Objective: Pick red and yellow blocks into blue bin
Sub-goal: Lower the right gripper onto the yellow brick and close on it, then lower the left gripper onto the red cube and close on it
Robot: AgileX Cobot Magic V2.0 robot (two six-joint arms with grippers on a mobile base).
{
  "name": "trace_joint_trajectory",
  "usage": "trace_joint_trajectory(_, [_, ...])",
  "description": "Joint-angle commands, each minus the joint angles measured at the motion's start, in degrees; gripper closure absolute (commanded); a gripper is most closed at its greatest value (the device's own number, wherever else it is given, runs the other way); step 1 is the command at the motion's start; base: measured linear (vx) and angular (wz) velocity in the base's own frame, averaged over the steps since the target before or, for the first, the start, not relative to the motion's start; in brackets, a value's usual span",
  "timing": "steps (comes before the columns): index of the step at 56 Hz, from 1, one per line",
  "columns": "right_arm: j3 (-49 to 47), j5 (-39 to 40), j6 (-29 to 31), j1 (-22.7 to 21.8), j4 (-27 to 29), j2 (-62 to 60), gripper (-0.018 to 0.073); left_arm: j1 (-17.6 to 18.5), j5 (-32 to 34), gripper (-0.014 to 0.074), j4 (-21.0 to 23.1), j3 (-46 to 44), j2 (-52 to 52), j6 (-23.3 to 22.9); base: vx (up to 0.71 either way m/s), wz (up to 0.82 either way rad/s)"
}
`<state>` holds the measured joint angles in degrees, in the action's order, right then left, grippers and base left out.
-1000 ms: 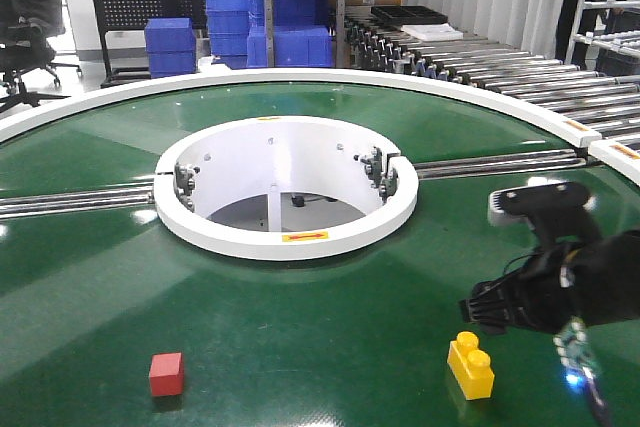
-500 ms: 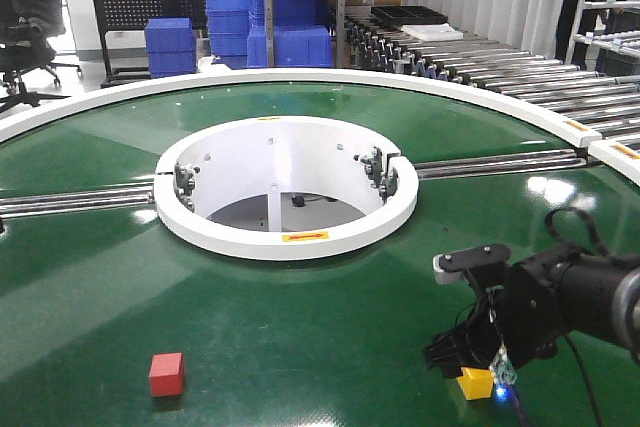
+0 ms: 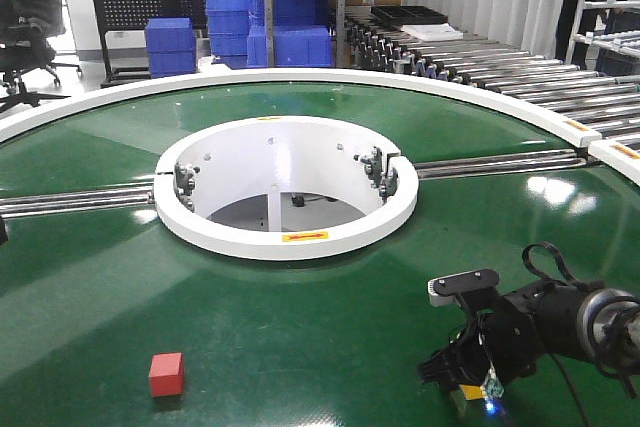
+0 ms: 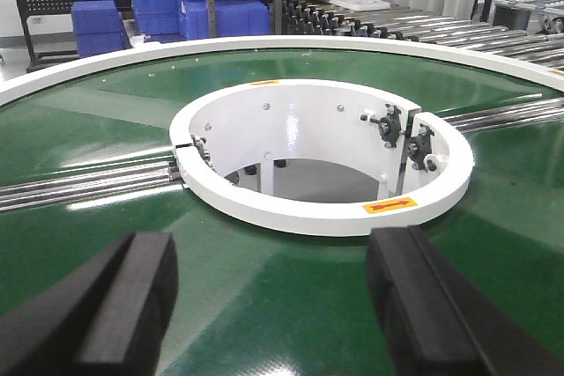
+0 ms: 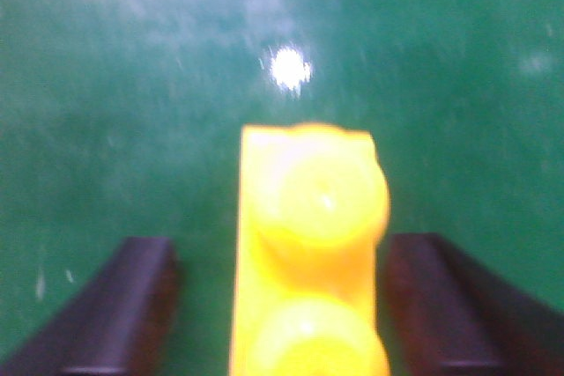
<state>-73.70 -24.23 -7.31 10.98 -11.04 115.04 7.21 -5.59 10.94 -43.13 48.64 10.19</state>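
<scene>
- While the right gripper [image 5: 280, 257] sits low on the green belt [image 3: 300, 337], its fingers [image 5: 132, 305] are spread, straddling the yellow brick [image 5: 308, 235] with a gap on either side.
- Red cube [image 3: 166, 374] lies on the belt, well apart to the left.
- Left gripper [image 4: 273, 297], fingers spread wide over the belt, faces the white ring [image 4: 317, 217].
- Blue crates [image 3: 235, 7] stand beyond the belt.

No words, brand names or numbers can be read anywhere from here. The one sign I can make out is a yellow sticker [image 3: 304, 237] with a red arrow on it. It is stuck on the near face of the white ring [image 3: 200, 227] at the middle of the frame, and it points to the right. A second yellow sticker [image 3: 268, 118] sits on the ring's far edge, and more yellow tags [image 3: 578, 125] mark the outer white rim [image 3: 480, 87] at the right, all unreadable.
</scene>
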Motion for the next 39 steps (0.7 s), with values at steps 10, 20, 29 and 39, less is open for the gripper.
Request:
trace_joint_trajectory(10, [-1.9,3.2,0.2,-0.6,-0.3,-3.2,0.0576,0.0,4.7,0.0021,0.6,-2.0,-0.2,-2.5,0.00,0.00])
trace_joint_trajectory(20, [-1.9,2.0,0.1,-0.6,-0.3,-3.2,0.0574,0.3,2.9,0.0021,0.5,-2.1,0.0,-4.9,0.00,0.00])
trace_joint_trajectory(29, [-1.9,1.9,0.1,-0.6,0.4,-3.2,0.0573,2.7,-4.3,0.0021,0.4,-3.4,4.4,-4.7,0.00,0.00])
trace_joint_trajectory(39, [-1.9,2.3,0.1,-0.6,2.4,-3.2,0.0571,5.8,-5.6,0.0021,0.4,-6.8,14.8,-4.7,0.00,0.00])
